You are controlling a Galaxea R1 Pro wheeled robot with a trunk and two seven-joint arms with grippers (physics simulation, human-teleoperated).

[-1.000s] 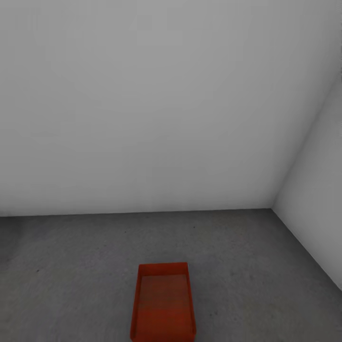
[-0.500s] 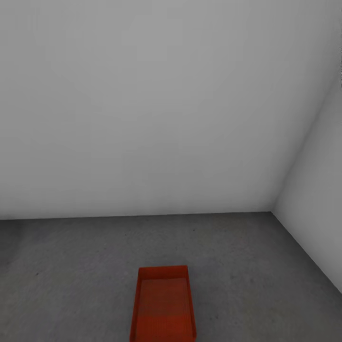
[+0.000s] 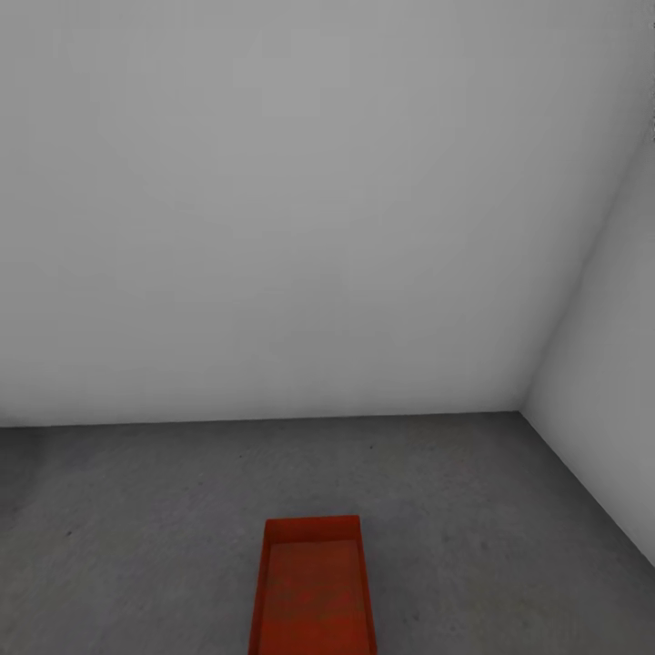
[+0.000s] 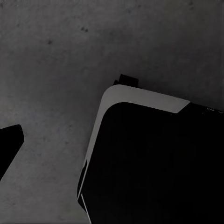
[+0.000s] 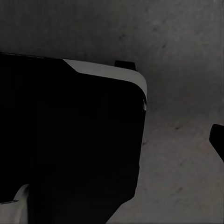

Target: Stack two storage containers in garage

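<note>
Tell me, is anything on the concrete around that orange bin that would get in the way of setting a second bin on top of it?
Nothing visible does. The storage container sits open-topped on the floor, with bare concrete between it and the walls.

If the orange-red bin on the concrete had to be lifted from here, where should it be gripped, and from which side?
Probably by a long side wall of the storage container, near the middle, coming down from above with the jaws astride the thin rim. It sits upright and lidless on the floor, its long axis pointing away from the robot, so both rims lie exposed.
</note>
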